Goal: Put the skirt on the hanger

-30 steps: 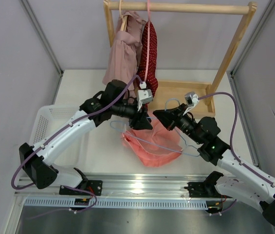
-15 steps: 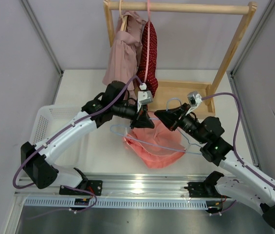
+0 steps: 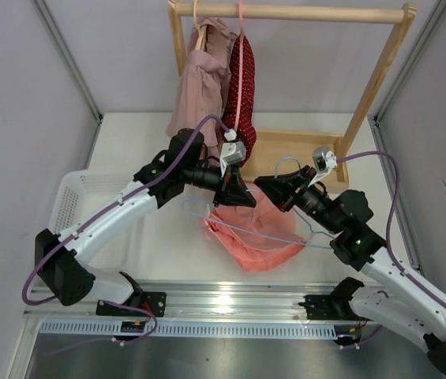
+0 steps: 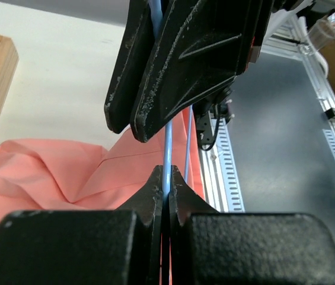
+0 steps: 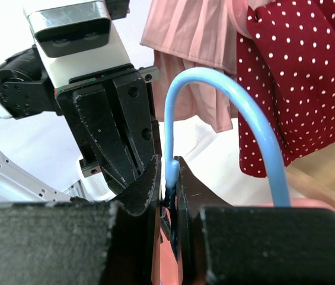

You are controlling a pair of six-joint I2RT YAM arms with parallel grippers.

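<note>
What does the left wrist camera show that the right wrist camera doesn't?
Only the left wrist view: the slotted metal rail and a broad stretch of the salmon skirt lying in folds. Only the right wrist view: the curved blue hook, the red dotted garment and the striped pink garment hanging behind. Both: the thin blue hanger, pinched by the shut left gripper and the shut right gripper, which face each other.

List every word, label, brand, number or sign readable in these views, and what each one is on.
No readable text in any view.
The skirt, the hanger, the dotted garment, the striped garment and the wooden rack show no lettering.
The small black part by the left arm's base: any marking is too small to read.
</note>
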